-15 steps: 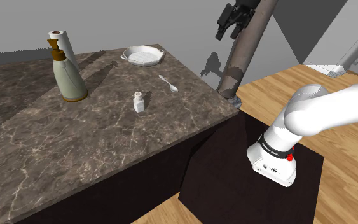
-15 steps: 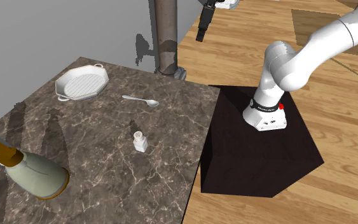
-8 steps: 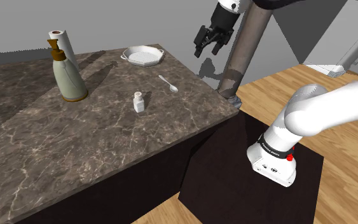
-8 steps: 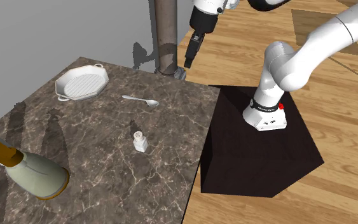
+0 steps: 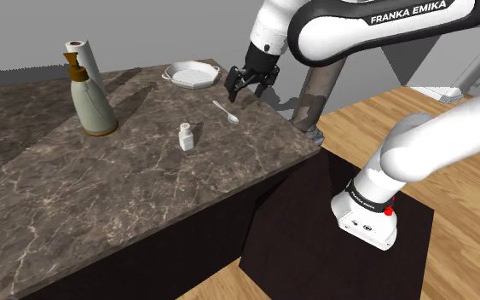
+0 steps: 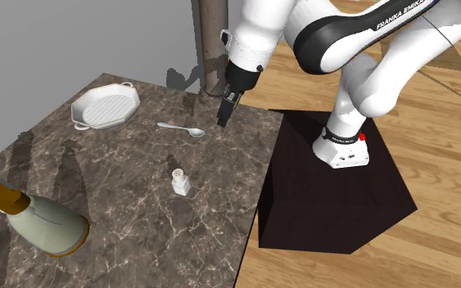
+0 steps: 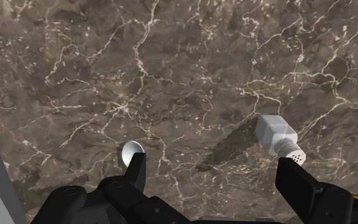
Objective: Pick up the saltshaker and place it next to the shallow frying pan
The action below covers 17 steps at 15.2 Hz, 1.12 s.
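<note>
A small white saltshaker [image 5: 186, 136] [image 6: 181, 181] stands upright on the dark marble counter [image 5: 101, 187]. The shallow frying pan [image 5: 192, 74] [image 6: 104, 106], drawn white and eight-sided with ribs, sits at the counter's far corner. My black gripper [image 5: 246, 85] [image 6: 224, 110] hangs open above the counter, just past a white spoon [image 5: 224, 111] [image 6: 181, 128] and apart from the shaker. In the wrist view the shaker [image 7: 278, 138] lies just ahead of one finger [image 7: 295, 181], and the spoon's bowl [image 7: 131, 151] peeks out by the other finger [image 7: 136, 168]. Nothing sits between them.
A tall pale soap bottle [image 5: 91, 98] [image 6: 40, 221] and a paper towel roll [image 5: 80, 51] stand at the shoulder view's left. A brown pillar [image 5: 315, 85] [image 6: 212, 49] rises beside the counter's corner. The arm's base [image 5: 366, 213] sits on a dark box-shaped pedestal on the wooden floor.
The arm has swung down and towards the shoulder view's left, from beside the pillar to low over the counter near the spoon. The fingers stayed open. Nothing on the counter moved.
</note>
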Motion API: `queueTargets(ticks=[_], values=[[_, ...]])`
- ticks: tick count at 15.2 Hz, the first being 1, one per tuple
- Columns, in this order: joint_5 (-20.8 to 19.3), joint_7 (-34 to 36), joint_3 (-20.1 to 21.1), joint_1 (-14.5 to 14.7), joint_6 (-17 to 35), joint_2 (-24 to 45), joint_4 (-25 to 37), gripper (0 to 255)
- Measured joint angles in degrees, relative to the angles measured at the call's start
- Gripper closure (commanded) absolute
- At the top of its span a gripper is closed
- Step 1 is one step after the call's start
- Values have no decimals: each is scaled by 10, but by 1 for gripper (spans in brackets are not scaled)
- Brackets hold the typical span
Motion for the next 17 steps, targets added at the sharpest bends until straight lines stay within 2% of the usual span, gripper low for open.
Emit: queueTargets(ticks=[4, 8, 10, 12, 15, 17], values=[[-38, 80, 66, -28, 56, 75, 24, 0], [-117, 185, 140, -73, 112, 167, 51, 0], [-180, 251, 175, -98, 125, 223, 79, 0], [-264, 331, 204, -114, 129, 289, 111, 0], [-387, 441, 210, -101, 111, 386, 169, 0], [-439, 487, 199, -81, 103, 429, 195, 0]])
